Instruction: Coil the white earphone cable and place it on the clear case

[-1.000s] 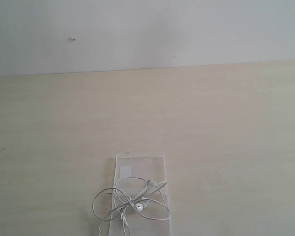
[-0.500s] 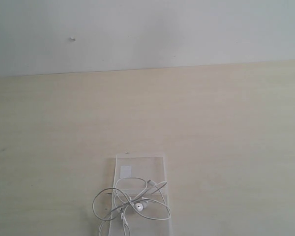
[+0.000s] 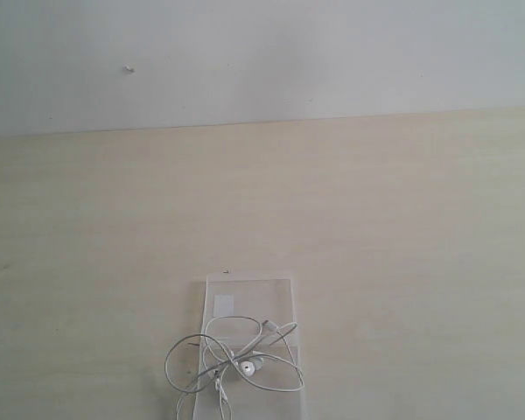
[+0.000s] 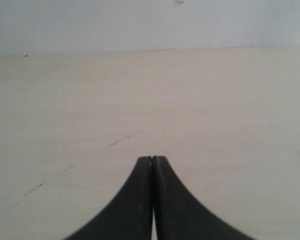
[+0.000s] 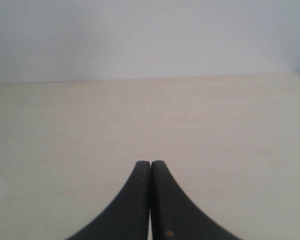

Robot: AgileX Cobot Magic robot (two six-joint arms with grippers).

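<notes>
- My left end effector [image 4: 151, 159] has its two black fingers pressed flat together with nothing between them. From its wrist camera I see only the bare pale wooden counter [image 4: 200, 100] ahead.
- In the exterior view, low and just left of centre, the flat transparent rectangular plastic case [image 3: 249, 293] lies on the counter, with a small white square sticker [image 3: 224, 304] near its far end.
- The thin white earphone cable [image 3: 284, 382] sits in loose, overlapping loops on the near half of that case. One small white earbud [image 3: 247, 368] is in the middle of the tangle, and one loop hangs over the case's left edge onto the counter.
- Compared with the last second of exterior pictures, I can find no change: the loops, the case and the earbud are all where they were, and neither arm shows in that view.
- I read that as the cable settled and the placing done, though the coil is untidy.
- My right end effector [image 5: 150, 162] is likewise closed on itself and empty, facing open counter.
</notes>
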